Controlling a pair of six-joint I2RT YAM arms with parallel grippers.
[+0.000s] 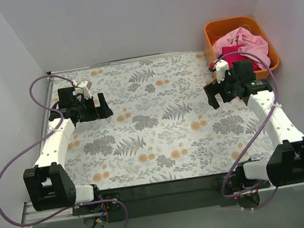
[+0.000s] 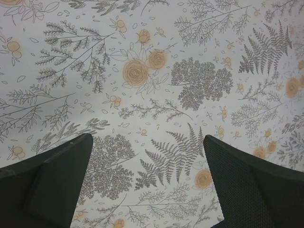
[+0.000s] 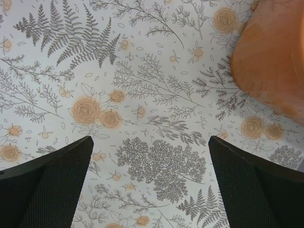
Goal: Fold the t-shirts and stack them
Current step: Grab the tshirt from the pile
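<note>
T-shirts heaped in tub, far-right corner of table | likely limp, light; I'd pinch a top fold | left gripper, right gripper released, empty

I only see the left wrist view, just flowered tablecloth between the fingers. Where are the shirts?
Observer: The shirts are heaped in an orange tub at the far right corner of the table.
Operator: Which arm is nearer?
Observer: The right gripper hangs just in front of that tub, jaws open.
Operator: And mine?
Observer: The left gripper is on the far left side, across the table from the tub.
</note>
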